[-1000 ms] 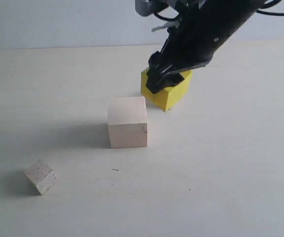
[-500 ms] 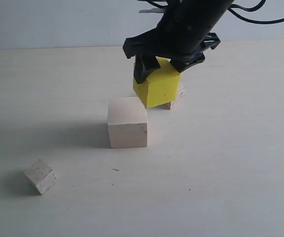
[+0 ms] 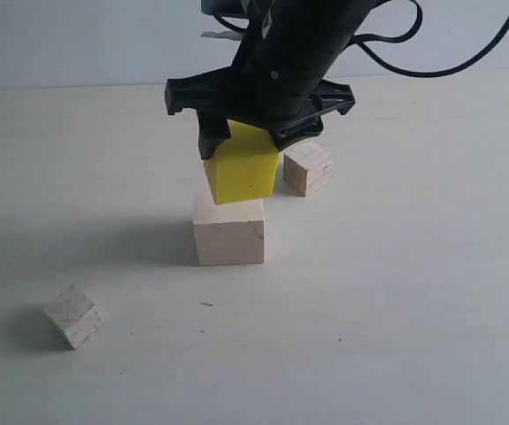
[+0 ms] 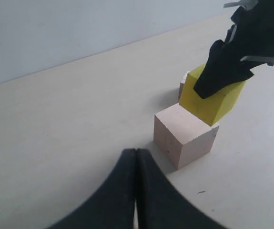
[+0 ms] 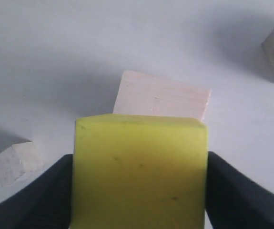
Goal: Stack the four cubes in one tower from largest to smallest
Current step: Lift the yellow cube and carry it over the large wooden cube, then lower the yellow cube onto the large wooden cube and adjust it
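My right gripper [image 3: 250,146] is shut on the bright yellow cube [image 3: 242,168], which hangs tilted over the back of the largest pale wood cube [image 3: 228,232]; I cannot tell whether the two touch. The layered-grain cube [image 3: 308,167] stands on the table just right of and behind them. Far off at the front left sits the smallest whitish cube [image 3: 73,316]. In the right wrist view the yellow cube [image 5: 140,162] fills the space between the fingers [image 5: 55,186], with the pale cube [image 5: 160,98] beyond it. My left gripper [image 4: 136,155] is shut and empty, short of the pale cube [image 4: 184,136].
The pale table [image 3: 413,292] carries only the cubes. A light wall [image 3: 77,44] runs along its far edge. The right arm's black body and cables [image 3: 298,44] hang above the pale cube.
The right gripper has carried the yellow cube left and forward, over the large pale cube. That uncovered the layered-grain cube behind it.
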Controlling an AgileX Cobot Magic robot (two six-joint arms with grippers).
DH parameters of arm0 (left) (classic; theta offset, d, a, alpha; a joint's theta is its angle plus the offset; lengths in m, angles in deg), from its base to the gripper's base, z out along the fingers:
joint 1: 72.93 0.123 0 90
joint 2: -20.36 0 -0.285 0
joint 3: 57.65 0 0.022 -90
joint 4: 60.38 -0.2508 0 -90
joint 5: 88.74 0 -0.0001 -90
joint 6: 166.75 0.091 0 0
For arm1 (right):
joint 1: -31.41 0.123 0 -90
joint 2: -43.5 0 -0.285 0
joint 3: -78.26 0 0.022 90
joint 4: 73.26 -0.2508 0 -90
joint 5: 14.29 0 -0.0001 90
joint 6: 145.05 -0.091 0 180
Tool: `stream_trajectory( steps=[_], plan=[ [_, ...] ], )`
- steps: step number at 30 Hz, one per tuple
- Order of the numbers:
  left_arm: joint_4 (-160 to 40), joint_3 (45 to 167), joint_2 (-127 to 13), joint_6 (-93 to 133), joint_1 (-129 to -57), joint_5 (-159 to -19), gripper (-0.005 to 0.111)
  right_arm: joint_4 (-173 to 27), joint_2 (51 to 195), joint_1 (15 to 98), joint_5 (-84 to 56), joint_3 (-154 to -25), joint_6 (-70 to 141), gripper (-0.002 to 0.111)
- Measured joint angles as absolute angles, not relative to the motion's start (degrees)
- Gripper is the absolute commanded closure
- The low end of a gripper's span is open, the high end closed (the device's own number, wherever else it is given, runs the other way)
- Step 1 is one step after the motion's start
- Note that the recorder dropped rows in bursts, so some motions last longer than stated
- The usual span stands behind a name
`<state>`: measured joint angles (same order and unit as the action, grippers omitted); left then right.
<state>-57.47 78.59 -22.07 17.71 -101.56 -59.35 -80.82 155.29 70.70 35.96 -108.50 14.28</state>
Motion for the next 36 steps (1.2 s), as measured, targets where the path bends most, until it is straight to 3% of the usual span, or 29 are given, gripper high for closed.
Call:
stream_trajectory(
  steps=[11, 36],
  plan=[
    [-56.0, 76.9, -22.1, 16.9, -101.6, -60.5, 0.107, -77.0, 158.2, 70.7, 31.0, -108.5, 3.9, 0.108],
    [-55.7, 76.9, -22.1, 16.9, -101.6, -60.7, 0.107, -76.8, 161.3, 72.7, 28.2, -108.5, 3.5, 0.108]
  ],
)
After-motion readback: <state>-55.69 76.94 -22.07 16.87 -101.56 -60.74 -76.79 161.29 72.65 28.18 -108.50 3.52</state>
